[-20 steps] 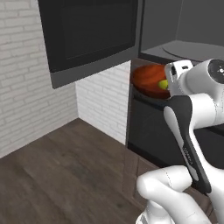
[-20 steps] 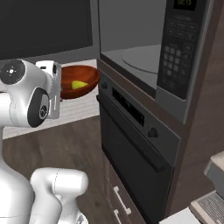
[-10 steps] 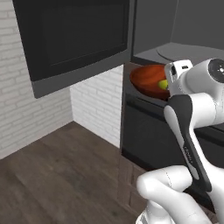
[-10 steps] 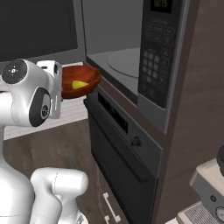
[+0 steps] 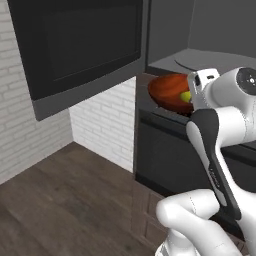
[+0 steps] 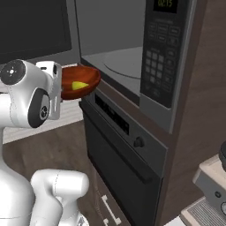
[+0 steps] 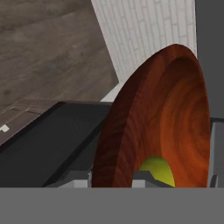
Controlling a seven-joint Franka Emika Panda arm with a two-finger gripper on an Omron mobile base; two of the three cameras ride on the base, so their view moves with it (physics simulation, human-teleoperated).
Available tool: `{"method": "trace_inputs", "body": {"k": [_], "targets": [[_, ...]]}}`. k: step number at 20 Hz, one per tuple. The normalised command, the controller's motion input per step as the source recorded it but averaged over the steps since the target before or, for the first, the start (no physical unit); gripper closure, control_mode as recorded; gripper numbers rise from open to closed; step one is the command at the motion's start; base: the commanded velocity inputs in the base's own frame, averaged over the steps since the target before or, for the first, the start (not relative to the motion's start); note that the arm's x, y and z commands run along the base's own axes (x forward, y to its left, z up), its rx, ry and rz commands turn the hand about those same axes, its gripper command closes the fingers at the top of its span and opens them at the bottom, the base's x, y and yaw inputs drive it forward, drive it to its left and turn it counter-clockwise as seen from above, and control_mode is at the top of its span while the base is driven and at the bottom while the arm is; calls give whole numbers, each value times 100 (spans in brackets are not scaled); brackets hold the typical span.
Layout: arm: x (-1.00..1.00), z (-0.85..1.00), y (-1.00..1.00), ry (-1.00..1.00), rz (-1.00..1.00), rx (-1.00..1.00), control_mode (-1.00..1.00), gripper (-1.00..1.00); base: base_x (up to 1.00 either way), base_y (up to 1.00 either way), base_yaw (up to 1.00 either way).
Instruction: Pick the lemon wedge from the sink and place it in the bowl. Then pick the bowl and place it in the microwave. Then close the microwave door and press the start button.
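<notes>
Right now I am holding the wide, shallow, glossy reddish-brown round bowl (image 6: 79, 82) up in the air at the mouth of the built-in dark grey microwave (image 6: 132, 53), just outside its opening and above the black oven (image 6: 121, 154) with its round knob. My pincer (image 7: 114, 179) is gripping the bowl by its near rim, the jaws closed part-way on the rim's thickness; in the hand view one finger (image 7: 144, 180) is sitting inside the bowl and the other outside, with the rim between them. The tiny bright yellow lemon wedge (image 6: 80, 85) is lying inside the bowl, close to the gripped edge, and it is showing as a small yellow-green lump (image 7: 157, 170) just beyond my inner finger. From the left base view I am seeing the bowl (image 5: 170, 92) beside the white wrist, with the wedge (image 5: 186, 96) peeking over the rim. The large black microwave door (image 5: 80, 50) with its dark glass window is standing swung wide open to the left. The grey cavity with its round turntable plate (image 6: 126, 66) is lying past the bowl. Below, the dark wooden floor (image 5: 60, 200) and white brick wall (image 5: 107, 120) are filling the background.
</notes>
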Motion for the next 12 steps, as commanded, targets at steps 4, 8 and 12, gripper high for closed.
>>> {"method": "trace_inputs", "body": {"k": [4,8,12], "targets": [[0,0,0,0,0,0,100,100,6,18,-16],[0,0,0,0,0,0,100,100,0,33,-11],[0,0,0,0,0,0,100,100,10,41,-8]]}}
